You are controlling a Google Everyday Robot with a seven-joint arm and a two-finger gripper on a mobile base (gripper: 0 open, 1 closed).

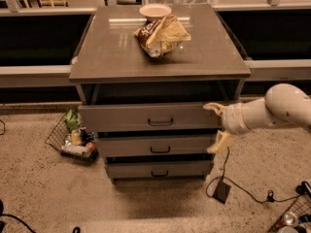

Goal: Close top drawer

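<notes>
The top drawer (146, 116) is the widest grey drawer of the cabinet (160, 52), with a small dark bar handle (160, 123). It stands pulled out a little, with a dark gap above its front. My gripper (215, 126) is at the right end of the drawer front, on a white arm (272, 111) that comes in from the right. It is open and holds nothing. One finger (213, 107) is at the drawer's top right corner and the other (217, 143) hangs beside the middle drawer (155, 145).
The bottom drawer (158, 169) is below. A crumpled chip bag (161, 35) and a bowl (155, 10) sit on the cabinet top. A wire basket with groceries (73, 139) is on the floor at the left. A black box with a cable (222, 191) lies at the right.
</notes>
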